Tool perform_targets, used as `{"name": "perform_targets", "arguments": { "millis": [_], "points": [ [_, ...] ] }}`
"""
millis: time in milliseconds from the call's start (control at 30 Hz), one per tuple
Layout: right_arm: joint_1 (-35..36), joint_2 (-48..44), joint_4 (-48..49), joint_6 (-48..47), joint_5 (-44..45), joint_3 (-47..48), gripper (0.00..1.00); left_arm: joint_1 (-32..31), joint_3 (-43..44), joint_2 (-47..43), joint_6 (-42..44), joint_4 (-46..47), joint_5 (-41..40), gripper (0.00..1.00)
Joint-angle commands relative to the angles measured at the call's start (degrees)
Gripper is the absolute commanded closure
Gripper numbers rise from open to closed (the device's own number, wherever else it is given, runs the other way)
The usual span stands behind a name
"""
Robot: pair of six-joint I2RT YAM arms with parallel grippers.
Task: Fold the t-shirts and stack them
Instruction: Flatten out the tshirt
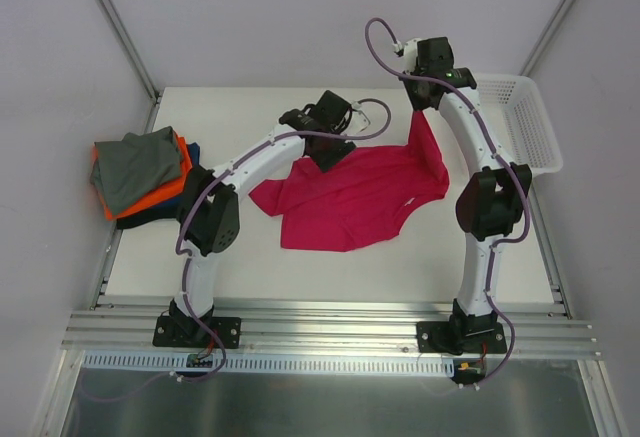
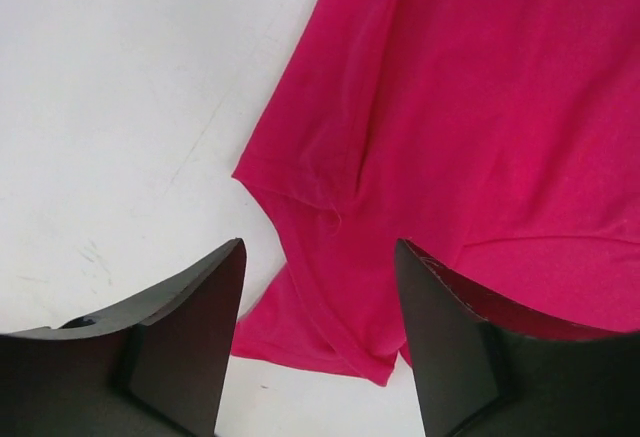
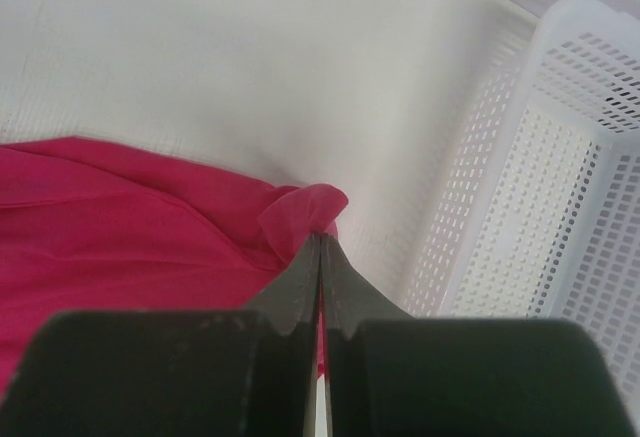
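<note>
The magenta t-shirt (image 1: 345,202) lies spread on the table (image 1: 400,267) between the two arms, crumpled rather than flat, its long axis running from far right to near left. Its far-right corner is raised off the surface: the right pincer (image 3: 320,242) is closed tight on a small fold of pink cloth there, just beside the white mesh basket (image 3: 560,187). The left pincer (image 2: 319,247) stands wide, holding nothing, above the shirt's far-left edge; in its wrist view a sleeve or hem corner lies straight below the gap, with bare table beside it. Whether its tips touch the cloth cannot be told. So the shirt's free side lies directly under and nearward of the left pincer, and the left arm is clearly the nearer one to it. In my judgement the next move calls for that pincer to drop and pinch this edge, so both arms can stretch the shirt flat. The folded stack (image 1: 140,172), grey over orange and navy, sits at the far left
</note>
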Motion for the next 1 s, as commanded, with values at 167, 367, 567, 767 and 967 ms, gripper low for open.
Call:
{"name": "perform_targets", "arguments": {
  "millis": [167,367,567,767,967],
  "points": [
    [1.07,-3.51,1.33,-0.03,0.97,1.65,1.00,4.55,-0.01,5.44,-0.47,-1.84,7.50,0.44],
    [1.25,-3.50,1.68,-0.47,1.67,1.56,1.00,5.78,1.13,8.87,-0.55,-1.92,8.91,0.43],
    [1.25,-2.89,1.77,-0.47,1.77,1.65,1.00,7.10,1.48,9.76,-0.91,-2.01,8.91,0.51],
    [1.42,-2.28,1.69,-0.30,1.59,2.18,1.00,7.37,1.83,9.67,-1.17,-2.36,10.21,0.54],
    [1.51,-2.10,1.77,-0.30,1.76,2.18,1.00,7.37,2.53,10.81,-0.99,-2.45,10.14,0.54]
  ]
}}
